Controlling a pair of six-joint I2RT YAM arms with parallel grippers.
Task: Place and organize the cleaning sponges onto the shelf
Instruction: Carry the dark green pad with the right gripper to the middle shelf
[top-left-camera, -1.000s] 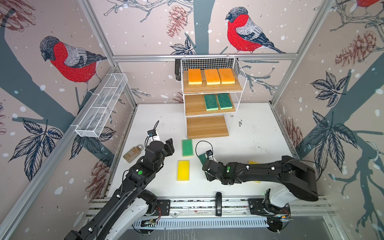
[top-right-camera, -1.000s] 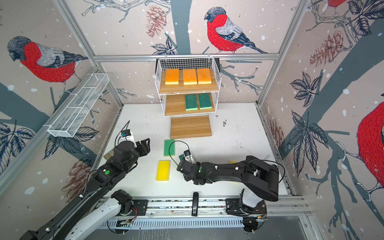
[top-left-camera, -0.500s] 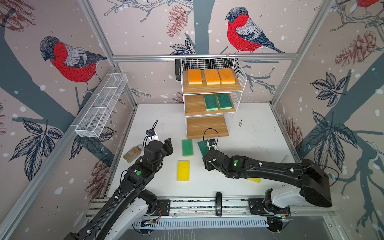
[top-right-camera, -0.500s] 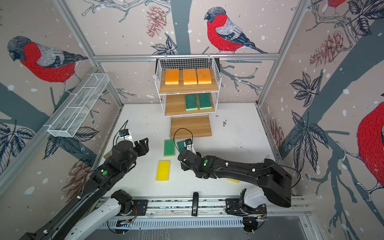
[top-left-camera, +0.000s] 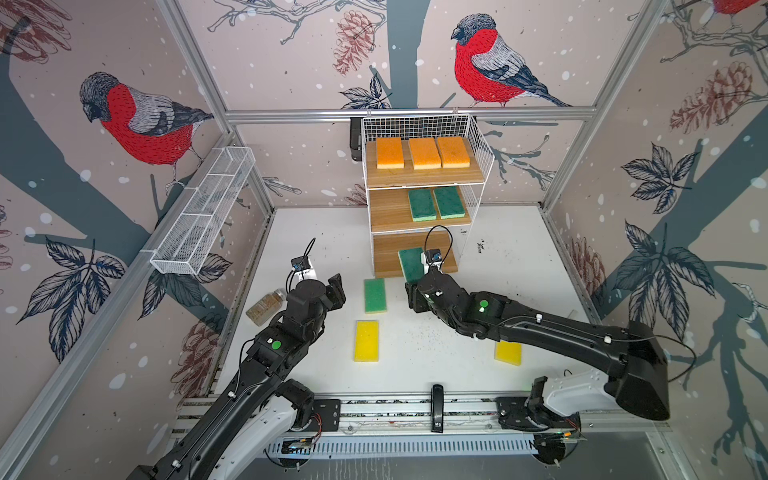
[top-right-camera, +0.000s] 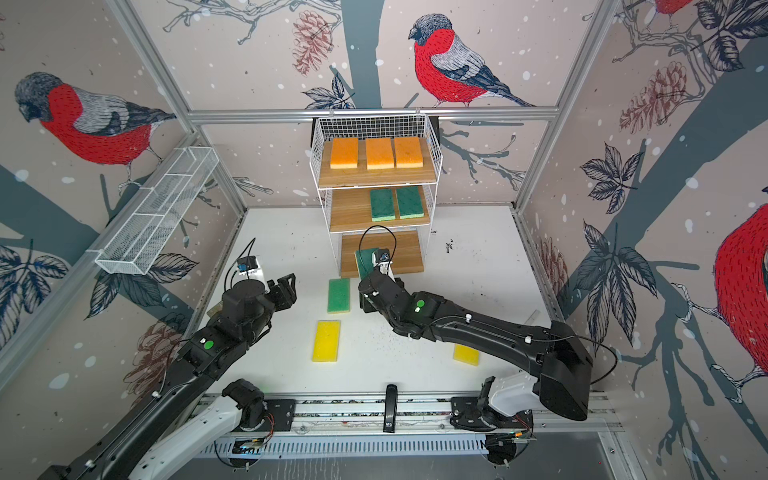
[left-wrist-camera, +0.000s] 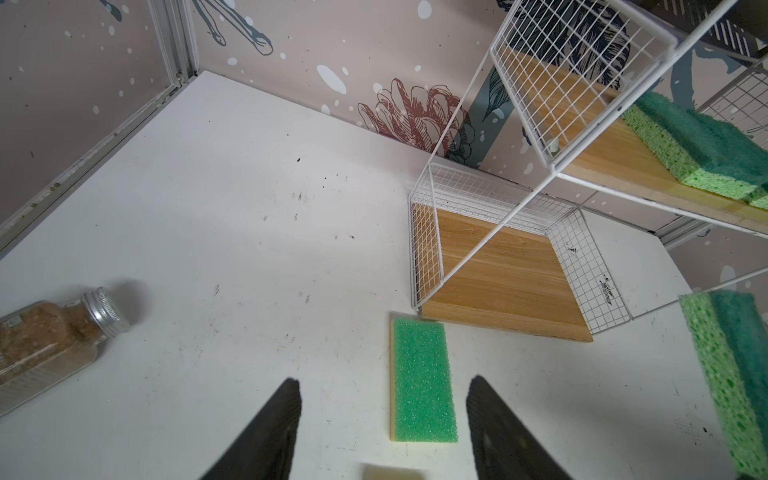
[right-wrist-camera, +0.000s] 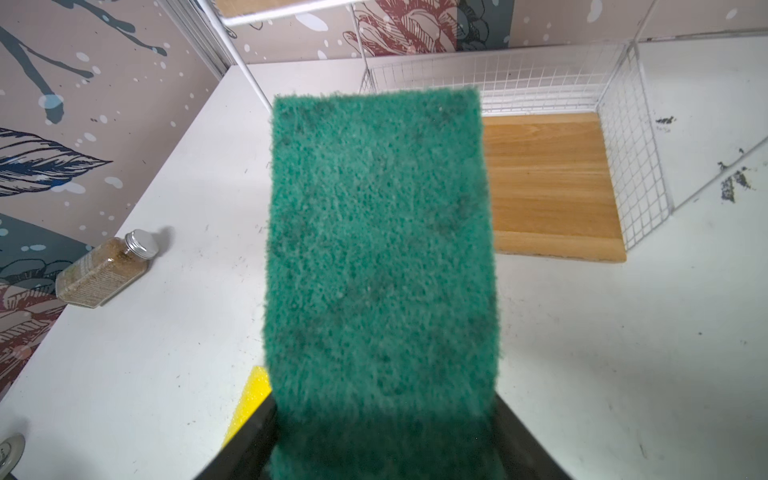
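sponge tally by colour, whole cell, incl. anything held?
Orange sponges: 3, on the top level of the shelf
Green sponges: 4, with 2 on the middle level, 1 on the table, 1 in the right gripper
Yellow sponges: 2, on the table
Total: 9

Green sponge (right-wrist-camera: 380, 249) aloft, tilted, before shelf (top-left-camera: 388, 210)

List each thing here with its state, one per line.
Orange sponges: three on top board.
Shelved green sponges: two on middle board.
Held green sponge: gripped by right gripper.
Loose green sponge: flat on table.
Yellow sponges: two on table.
Jar: on its side, capped.
Left gripper: open, empty.
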